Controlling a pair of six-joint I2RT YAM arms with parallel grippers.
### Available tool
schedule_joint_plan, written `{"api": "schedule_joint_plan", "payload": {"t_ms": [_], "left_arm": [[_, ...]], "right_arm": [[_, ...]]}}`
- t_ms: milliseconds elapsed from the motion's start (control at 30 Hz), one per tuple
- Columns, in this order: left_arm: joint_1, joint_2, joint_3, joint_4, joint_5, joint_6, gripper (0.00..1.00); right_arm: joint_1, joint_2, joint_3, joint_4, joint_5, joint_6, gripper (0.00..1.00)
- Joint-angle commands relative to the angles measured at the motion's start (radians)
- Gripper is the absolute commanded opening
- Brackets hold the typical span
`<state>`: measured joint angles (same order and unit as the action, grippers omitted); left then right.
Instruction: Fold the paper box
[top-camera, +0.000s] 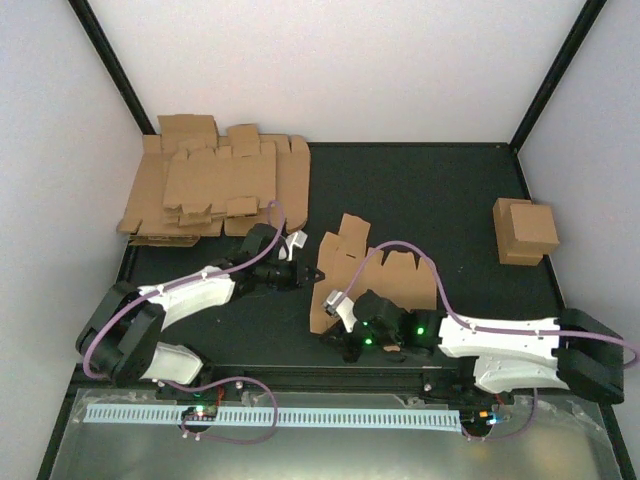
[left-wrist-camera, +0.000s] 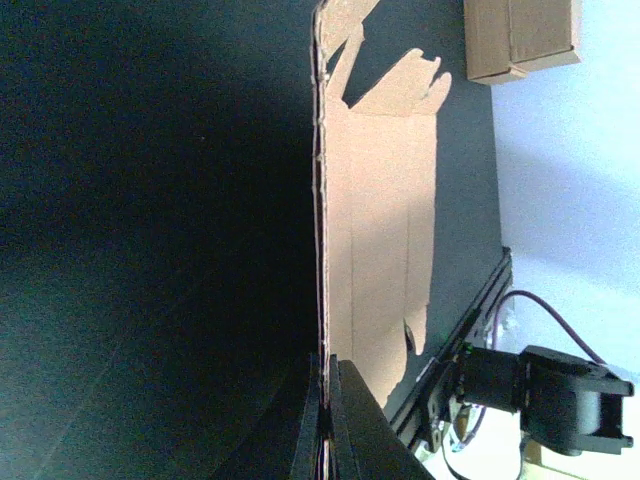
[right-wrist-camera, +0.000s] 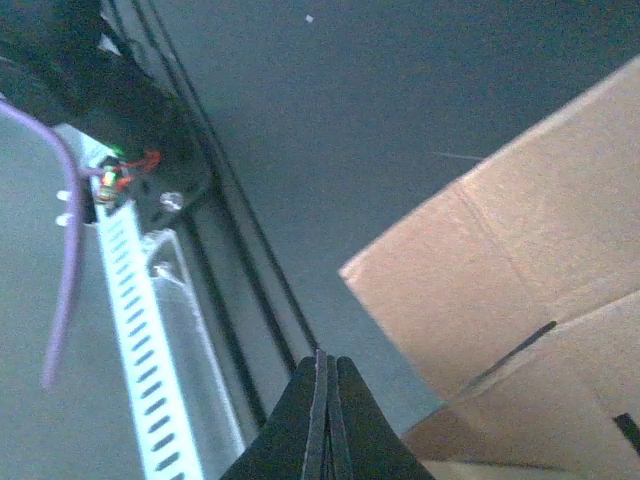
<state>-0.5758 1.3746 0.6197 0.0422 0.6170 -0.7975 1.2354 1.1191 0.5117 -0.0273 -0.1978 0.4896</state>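
Observation:
The paper box is a partly raised brown cardboard blank with flaps in the middle of the black table. My left gripper is at its left edge. In the left wrist view the jaws of the left gripper are shut on that edge, seen end-on, and the paper box panel spreads away to the right. My right gripper sits low by the blank's near left corner. In the right wrist view the right gripper is shut with nothing visible between its fingers, and the paper box lies to its right, apart from it.
A pile of flat brown blanks lies at the back left. A small folded cardboard box stands at the right. A white slotted strip runs along the near edge, beyond the table's black rail.

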Motion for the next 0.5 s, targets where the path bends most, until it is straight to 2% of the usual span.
{"api": "schedule_joint_plan", "payload": {"t_ms": [0,267,467], "left_arm": [[0.013,-0.016,0.032,0.034,0.073,-0.052,0.02],[0.017,-0.008,0.021,0.038,0.081,-0.053,0.02],[0.017,-0.005,0.009,0.042,0.092,-0.04,0.02]], "right_arm": [[0.027,0.07,0.037,0.04,0.082,-0.064,0.02],[0.081,0.142,0.096,0.006,0.203,-0.068,0.02],[0.079,0.098,0.09,-0.025,0.379,-0.024,0.02]]}}
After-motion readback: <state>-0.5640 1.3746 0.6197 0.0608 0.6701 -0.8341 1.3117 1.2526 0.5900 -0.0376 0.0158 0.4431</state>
